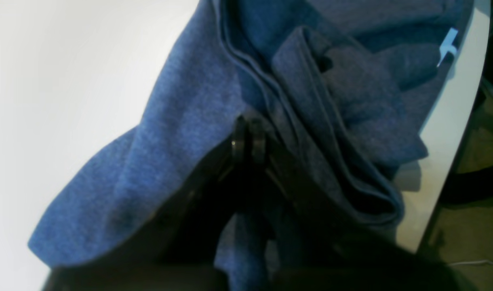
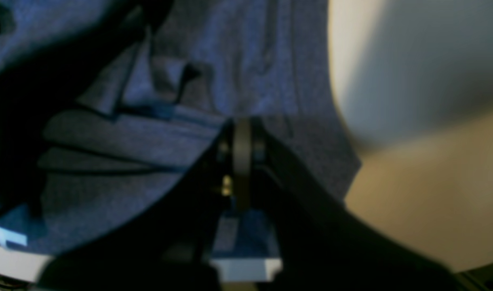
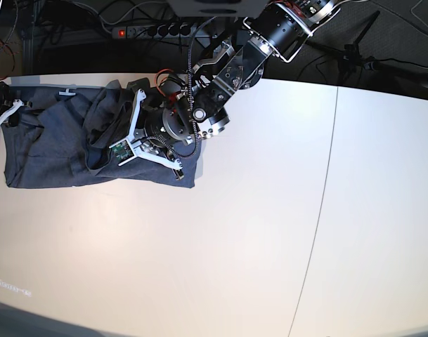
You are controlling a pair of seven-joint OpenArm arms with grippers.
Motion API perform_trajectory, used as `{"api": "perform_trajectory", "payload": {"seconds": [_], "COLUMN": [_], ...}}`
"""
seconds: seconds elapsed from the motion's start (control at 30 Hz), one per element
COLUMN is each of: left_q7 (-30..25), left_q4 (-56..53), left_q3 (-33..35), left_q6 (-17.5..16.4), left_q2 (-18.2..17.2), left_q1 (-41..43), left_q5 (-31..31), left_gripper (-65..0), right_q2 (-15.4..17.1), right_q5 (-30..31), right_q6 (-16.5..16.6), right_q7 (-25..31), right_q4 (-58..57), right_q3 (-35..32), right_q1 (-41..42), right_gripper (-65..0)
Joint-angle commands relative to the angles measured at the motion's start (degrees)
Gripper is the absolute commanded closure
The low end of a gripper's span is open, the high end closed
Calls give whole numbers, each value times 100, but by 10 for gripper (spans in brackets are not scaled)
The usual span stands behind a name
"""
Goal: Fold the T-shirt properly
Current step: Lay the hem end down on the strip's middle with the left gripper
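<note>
Left gripper [image 1: 248, 139] shut above bunched T-shirt [image 3: 52, 151], right gripper [image 2: 242, 141] likewise shut above the cloth, white table [image 3: 270, 232], power strip [image 3: 154, 30] behind.

A wide white table [image 3: 256, 232] fills most of the base view, with a thin seam running from about 1 o'clock down to 6 o'clock. Beyond its far edge, at 12 o'clock, the floor is dark, with a power strip [image 3: 154, 30] and loose cables [image 3: 340, 53].
</note>
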Motion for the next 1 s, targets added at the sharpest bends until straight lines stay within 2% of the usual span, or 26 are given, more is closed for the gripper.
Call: {"api": "perform_trajectory", "payload": {"seconds": [0.0, 0.17, 0.3, 0.5, 0.63, 0.77, 0.87, 0.97], "left_q7": [-144, -138, -326, -369, -319, -31, 144, 166], "left_q4": [57, -96, -96, -96, -96, 24, 258, 289], "left_q3": [4, 122, 581, 1086, 1117, 708, 120, -597], "left_q6": [-125, -153, -146, -229, -275, -275, -297, -629], "left_q2": [96, 205, 232, 232, 232, 232, 232, 232], "left_q1": [-94, -74, -155, -306, -337, -393, -393, -389], "left_q5": [-50, -275, -319, -317, -90, -61, -326, -640], "left_gripper": [0, 0, 0, 0, 0, 0, 0, 0], "right_q2": [127, 125, 125, 127, 127, 127, 127, 127], "right_q5": [2, 2, 4, 2, 4, 26, 120, 129], "right_q6": [63, 63, 63, 63, 63, 63, 63, 63], "right_q7": [-129, -125, -136, -208, -160, -35, -37, -39], "right_q4": [44, 44, 44, 44, 44, 44, 57, 61], "right_q3": [42, 42, 42, 42, 42, 42, 42, 42], "right_q1": [-2, -2, -2, -2, 2, 13, 13, 13], "right_gripper": [0, 0, 0, 0, 0, 0, 0, 0]}}
